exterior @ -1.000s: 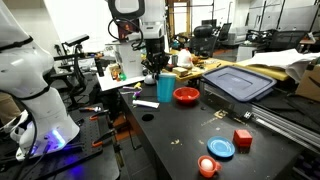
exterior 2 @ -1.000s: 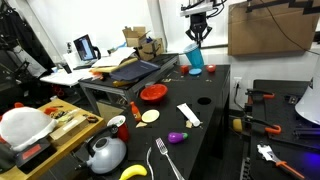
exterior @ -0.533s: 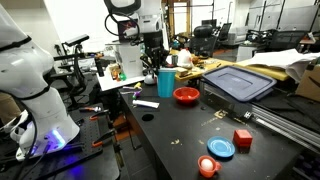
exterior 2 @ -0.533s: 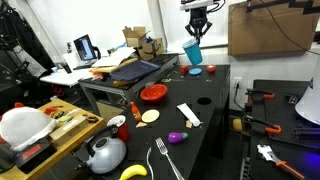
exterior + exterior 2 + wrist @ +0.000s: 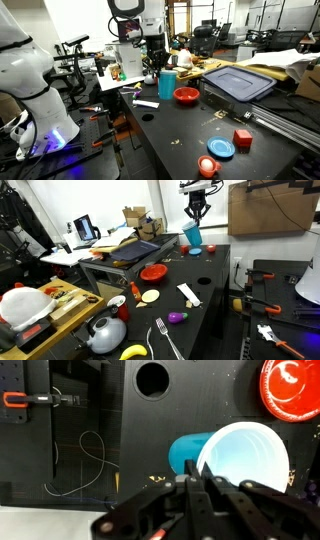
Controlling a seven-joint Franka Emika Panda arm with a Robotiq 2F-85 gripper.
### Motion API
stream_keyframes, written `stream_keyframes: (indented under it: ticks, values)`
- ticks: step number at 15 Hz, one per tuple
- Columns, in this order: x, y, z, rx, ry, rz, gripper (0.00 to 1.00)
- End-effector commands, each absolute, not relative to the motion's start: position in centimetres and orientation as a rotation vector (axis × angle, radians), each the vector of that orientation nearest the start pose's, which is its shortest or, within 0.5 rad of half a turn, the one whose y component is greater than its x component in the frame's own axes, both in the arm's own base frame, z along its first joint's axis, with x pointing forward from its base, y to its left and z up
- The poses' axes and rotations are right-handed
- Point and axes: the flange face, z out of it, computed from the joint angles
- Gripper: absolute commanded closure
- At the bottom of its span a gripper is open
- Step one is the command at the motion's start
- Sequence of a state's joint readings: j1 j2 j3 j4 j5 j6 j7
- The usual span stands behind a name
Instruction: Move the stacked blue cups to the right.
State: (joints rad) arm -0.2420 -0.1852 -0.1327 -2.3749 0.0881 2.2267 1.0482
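The stacked blue cups (image 5: 167, 84) are light blue tumblers nested as one, held up above the far left of the dark table, left of the red bowl (image 5: 186, 95). My gripper (image 5: 157, 67) holds them from above by their rim. In an exterior view the cups (image 5: 192, 232) hang just under the gripper (image 5: 197, 215), a little above the table. In the wrist view the gripper (image 5: 193, 482) is shut on the left rim of the cups (image 5: 243, 460), with the red bowl (image 5: 290, 388) at the top right.
A blue plate (image 5: 222, 148), a red block (image 5: 242, 138) and a small orange cup (image 5: 207, 166) lie near the front. A grey lid (image 5: 238, 82) lies behind the bowl. A white strip (image 5: 146, 103) lies left of it. The table has a round hole (image 5: 152, 377).
The cups were already off the table and rose a little with the gripper shut on their rim, then held about level. The bowl and other items have not moved.
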Motion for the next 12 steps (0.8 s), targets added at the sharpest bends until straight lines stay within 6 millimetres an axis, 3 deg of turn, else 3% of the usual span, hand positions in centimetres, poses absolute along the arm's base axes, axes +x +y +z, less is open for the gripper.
stream_keyframes:
  ticks: [1, 7, 12]
  values:
    - [45.6, -21.3, 38.2, -2.124, 2.182, 0.048, 0.99]
    - [44.9, -30.4, 33.2, -1.771, 2.411, 0.141, 0.99]
    - [45.0, -33.9, 30.3, -1.565, 2.475, 0.148, 0.99]
